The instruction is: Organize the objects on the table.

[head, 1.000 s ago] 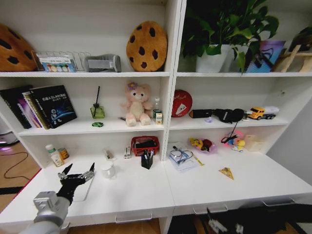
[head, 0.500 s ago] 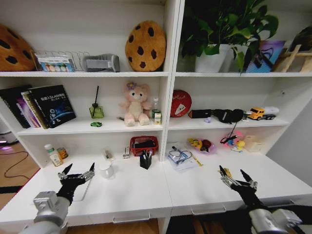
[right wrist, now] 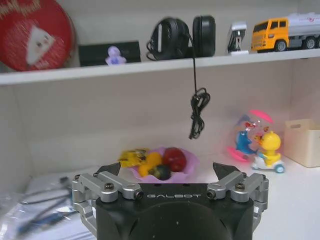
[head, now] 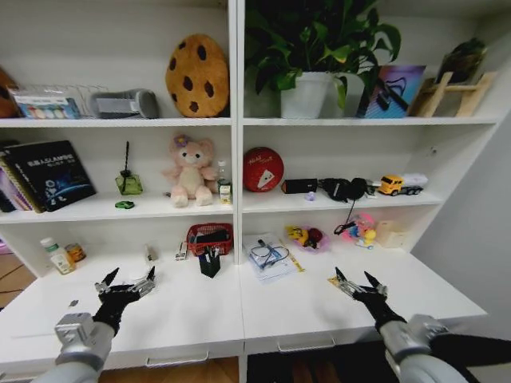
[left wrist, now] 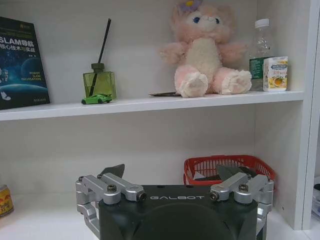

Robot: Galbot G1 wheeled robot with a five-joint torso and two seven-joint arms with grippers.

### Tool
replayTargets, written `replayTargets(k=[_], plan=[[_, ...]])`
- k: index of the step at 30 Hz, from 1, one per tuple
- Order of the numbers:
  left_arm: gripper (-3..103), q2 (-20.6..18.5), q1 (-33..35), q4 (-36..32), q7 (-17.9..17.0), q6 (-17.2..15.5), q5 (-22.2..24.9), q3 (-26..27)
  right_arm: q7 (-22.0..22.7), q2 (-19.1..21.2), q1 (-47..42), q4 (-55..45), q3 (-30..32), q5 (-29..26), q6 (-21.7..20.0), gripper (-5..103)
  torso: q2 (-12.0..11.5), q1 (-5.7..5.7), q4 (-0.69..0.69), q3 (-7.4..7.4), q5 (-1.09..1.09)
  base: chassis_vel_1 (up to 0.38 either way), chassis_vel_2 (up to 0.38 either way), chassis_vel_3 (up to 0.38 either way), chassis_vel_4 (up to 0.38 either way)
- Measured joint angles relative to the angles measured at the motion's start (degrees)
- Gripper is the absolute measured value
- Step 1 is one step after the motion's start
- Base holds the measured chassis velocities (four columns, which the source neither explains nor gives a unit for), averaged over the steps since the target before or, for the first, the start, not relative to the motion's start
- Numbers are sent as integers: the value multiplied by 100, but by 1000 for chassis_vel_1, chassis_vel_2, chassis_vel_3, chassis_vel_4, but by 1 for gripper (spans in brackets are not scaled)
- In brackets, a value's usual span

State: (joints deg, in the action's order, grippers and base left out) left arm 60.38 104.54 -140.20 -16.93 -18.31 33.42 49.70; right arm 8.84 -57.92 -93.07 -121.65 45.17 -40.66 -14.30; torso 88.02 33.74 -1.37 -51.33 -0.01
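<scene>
Bench (head: 207,319): white, beneath shelving.
Left pincer (head: 124,289): we find it spread, empty, left of red basket (head: 210,238), poised.
Right pincer (head: 357,284): likewise spread, right of basket.

Left gripper (head: 125,286) over left half of the table (head: 200,315), right gripper (head: 356,283) over right half, basket (head: 209,237) at rear centre, toy car (left wrist: 97,99) on shelf above beside diffuser bottle (left wrist: 99,84), plush bear (head: 188,170) to its right.
</scene>
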Motion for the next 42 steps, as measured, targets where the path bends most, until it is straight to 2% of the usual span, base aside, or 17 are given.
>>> replayTargets(k=[2, 5, 7, 10, 20, 22, 25, 27, 28, 30, 31, 33, 34, 38, 40, 41, 42], plan=[[100, 0, 0, 0, -1, 0, 0, 0, 21, 129, 174, 252, -29, 63, -147, 100, 0, 0, 2, 0, 3, 0, 0, 0, 0], [100, 0, 0, 1, -3, 0, 0, 1, -28, 318, 421, 820, -99, 253, -278, 100, 0, 0, 2, 1, -5, 61, 81, -37, -39], [100, 0, 0, 2, -4, 0, 0, 2, -153, 391, 617, 1358, -261, 463, -263, 100, 0, 0, 0, 0, 3, 56, 59, -27, -46], [100, 0, 0, 3, -4, 0, 0, 2, -269, 401, 898, 1908, -516, 729, -150, 100, 0, 0, 0, 1, 3, 15, 20, -3, -12], [100, 0, 0, 3, -2, 0, 0, 1, -353, 313, 1411, 2813, -1046, 910, -28, 101, 1, 0, 0, 1, 0, 0, 0, 0, 0], [100, 0, 0, 3, -2, 0, 0, 1, -439, 269, 1470, 2989, -1129, 1015, 93, 91, 1, -1, 0, 1, 0, 0, 0, 0, 0], [100, 0, 0, 3, -2, 0, 0, 1, -469, 245, 1516, 3065, -1163, 1082, 165, 86, 1, -1, -1, 1, 0, 0, 0, 0, 0], [100, 0, 0, 3, -2, 0, 0, 1, -503, 215, 1604, 3156, -1218, 1173, 253, 76, 1, -1, 0, 1, 1, 0, 0, 0, 0], [100, 0, 0, 3, -2, 0, 0, 1, -503, 215, 1604, 3156, -1218, 1173, 253, 76, 1, -1, 0, 1, 1, 0, 0, 0, 0], [100, 0, 0, 3, -2, 0, 0, 1, -536, 212, 1640, 3167, -1231, 1211, 288, 65, 1, 0, 0, 1, 0, 0, 0, 0, 0], [100, 0, 0, 3, -2, 0, 0, 1, -536, 212, 1640, 3167, -1231, 1211, 288, 65, 1, 0, 0, 1, 0, 0, 0, 0, 0], [100, 0, 0, 3, -2, 0, 0, 1, -561, 218, 1642, 3159, -1231, 1212, 292, 52, 1, -1, 0, 1, 0, 0, 0, 0, 0], [100, 0, 0, 3, -2, 0, 0, 1, -561, 218, 1642, 3159, -1231, 1212, 292, 52, 1, -1, 0, 1, 0, 0, 0, 0, 0], [100, 0, 0, 3, -3, 0, 0, 1, -584, 219, 1636, 3141, -1222, 1204, 301, 31, 1, -1, 0, 1, 0, 0, 0, 0, 0], [100, 0, 0, 3, -2, 0, 0, 1, -588, 218, 1633, 3137, -1219, 1202, 303, 31, 1, -1, 0, 1, 0, 0, 0, 0, 0], [100, 0, 0, 3, -2, 0, 0, 1, -589, 217, 1632, 3129, -1217, 1199, 303, 25, 1, -1, 0, 1, 0, 0, 0, 0, 0], [100, 0, 0, 3, -2, 0, 0, 1, -589, 217, 1632, 3129, -1217, 1199, 303, 25, 1, -1, 0, 1, 0, 0, 0, 0, 0]])
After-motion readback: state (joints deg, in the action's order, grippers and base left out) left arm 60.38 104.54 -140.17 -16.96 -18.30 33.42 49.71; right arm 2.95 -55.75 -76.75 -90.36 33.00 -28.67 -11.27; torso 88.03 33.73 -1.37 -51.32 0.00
